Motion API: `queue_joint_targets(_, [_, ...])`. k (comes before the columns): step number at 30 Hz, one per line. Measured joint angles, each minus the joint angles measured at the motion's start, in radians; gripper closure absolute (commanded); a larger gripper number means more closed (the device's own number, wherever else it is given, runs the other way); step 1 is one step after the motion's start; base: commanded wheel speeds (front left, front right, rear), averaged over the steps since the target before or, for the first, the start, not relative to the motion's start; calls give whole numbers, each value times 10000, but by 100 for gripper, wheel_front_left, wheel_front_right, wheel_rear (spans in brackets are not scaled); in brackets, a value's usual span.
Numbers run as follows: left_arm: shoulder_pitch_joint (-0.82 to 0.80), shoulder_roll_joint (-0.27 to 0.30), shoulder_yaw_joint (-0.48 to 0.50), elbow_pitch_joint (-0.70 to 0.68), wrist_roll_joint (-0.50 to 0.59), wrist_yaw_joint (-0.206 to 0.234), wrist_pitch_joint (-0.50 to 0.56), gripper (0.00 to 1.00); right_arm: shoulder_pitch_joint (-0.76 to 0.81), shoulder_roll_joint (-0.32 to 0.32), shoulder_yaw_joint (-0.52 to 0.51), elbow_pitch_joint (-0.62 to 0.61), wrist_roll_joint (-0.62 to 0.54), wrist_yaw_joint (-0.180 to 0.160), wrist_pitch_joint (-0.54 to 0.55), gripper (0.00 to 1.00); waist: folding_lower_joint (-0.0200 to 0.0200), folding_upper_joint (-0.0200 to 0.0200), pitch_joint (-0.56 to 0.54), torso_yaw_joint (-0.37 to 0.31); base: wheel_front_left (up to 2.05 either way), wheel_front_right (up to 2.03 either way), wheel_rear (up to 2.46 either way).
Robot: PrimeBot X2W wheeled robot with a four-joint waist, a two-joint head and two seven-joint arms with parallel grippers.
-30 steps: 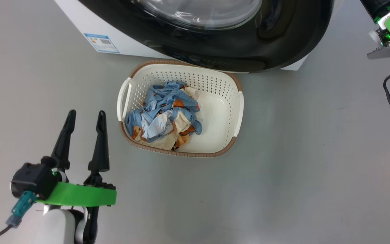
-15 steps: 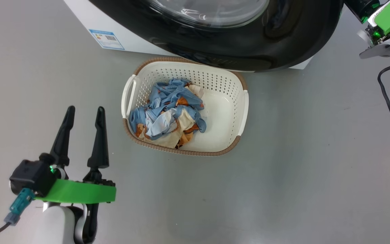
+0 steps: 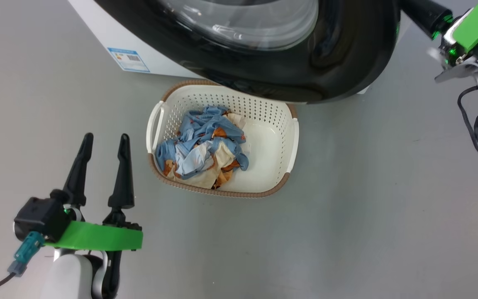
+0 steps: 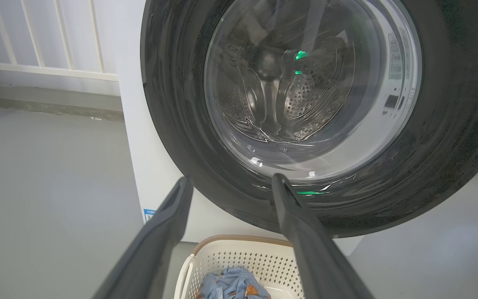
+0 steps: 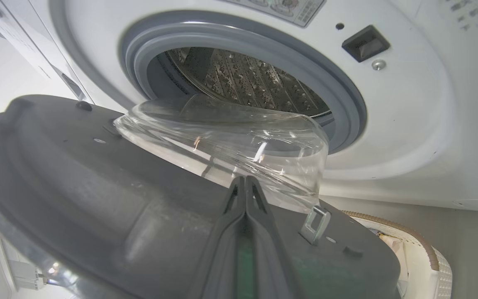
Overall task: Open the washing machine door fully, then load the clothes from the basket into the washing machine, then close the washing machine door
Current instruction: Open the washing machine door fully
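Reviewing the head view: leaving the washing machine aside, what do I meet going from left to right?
Open left gripper with two long dark fingers → cream-white perforated plastic basket with brown rim, holding light blue printed clothes → shut right gripper with dark fingers.

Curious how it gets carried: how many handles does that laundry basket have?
2 handles on the basket: one on its left side, one on its right, in the head view.

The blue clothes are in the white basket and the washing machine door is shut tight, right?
One bit is wrong. The clothes are in the basket, but the washing machine door stands partly open; the right wrist view shows it swung away from the gasket.
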Motion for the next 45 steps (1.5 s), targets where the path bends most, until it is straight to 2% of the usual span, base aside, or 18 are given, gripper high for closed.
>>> queue_joint_targets(17, [332,2,171,171,113,0,0,0,1597,161,497,-1221,719,-2,1423,100,0,0,-769,-64,0,0,0])
queue_joint_targets(32, [746,2,219,255,94,-2,0,0,2736,161,648,-2015,1093,0,2013,100,0,0,-1386,385,0,0,0])
queue_joint_targets(45, [1047,4,278,437,98,-2,0,0,4024,303,830,-2861,1312,-2,2034,100,0,0,-1933,833,0,0,0])
